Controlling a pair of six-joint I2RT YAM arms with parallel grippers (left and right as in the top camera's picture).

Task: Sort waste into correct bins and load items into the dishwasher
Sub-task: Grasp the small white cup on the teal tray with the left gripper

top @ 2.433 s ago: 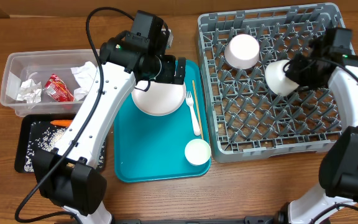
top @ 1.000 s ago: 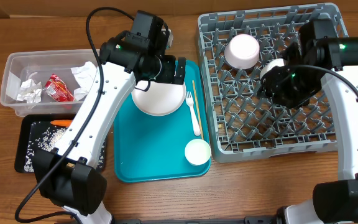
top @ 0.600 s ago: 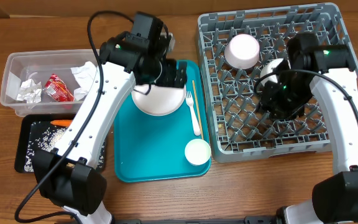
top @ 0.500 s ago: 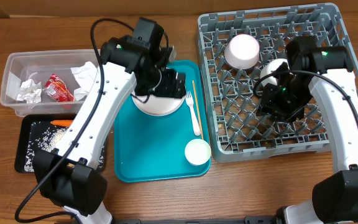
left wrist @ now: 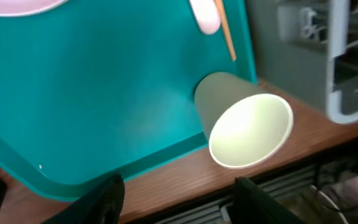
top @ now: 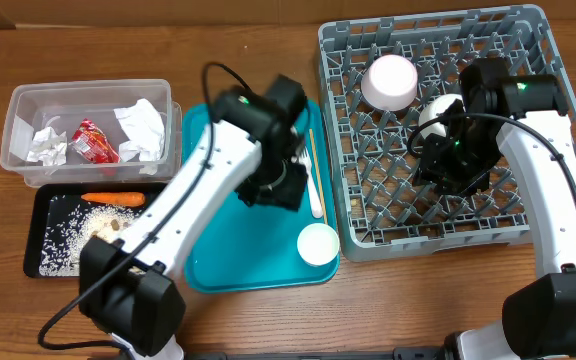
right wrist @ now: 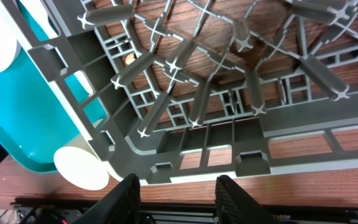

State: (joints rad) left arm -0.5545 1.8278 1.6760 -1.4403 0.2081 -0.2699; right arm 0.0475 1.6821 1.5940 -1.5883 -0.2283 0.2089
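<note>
My left gripper [top: 280, 187] is open and empty above the middle of the teal tray [top: 218, 260]. In the left wrist view its fingers [left wrist: 178, 184] frame the small white cup [left wrist: 250, 129], which lies ahead at the tray's front corner. That cup [top: 318, 243] also shows from overhead. The white fork [top: 314, 190] and wooden stick [top: 311, 140] lie beside the gripper. The plate is mostly hidden under the left arm, with only a pale rim [left wrist: 17, 4] showing. My right gripper [top: 455, 165] is open and empty over the grey dish rack [top: 528, 225]. Two bowls [top: 390, 80] [top: 438, 110] sit in the rack.
The clear tub [top: 18, 100] holds white napkins [top: 143, 125] and the red wrapper [top: 93, 140]. The black tray [top: 43, 205] holds the carrot [top: 113, 199] and crumbly bits [top: 88, 228]. The right wrist view shows the rack's front wall [right wrist: 229, 155] and the cup [right wrist: 79, 167].
My left arm has swung from the plate at the tray's back toward the tray's middle. My right gripper has let go of a bowl in the rack and moved off it.
</note>
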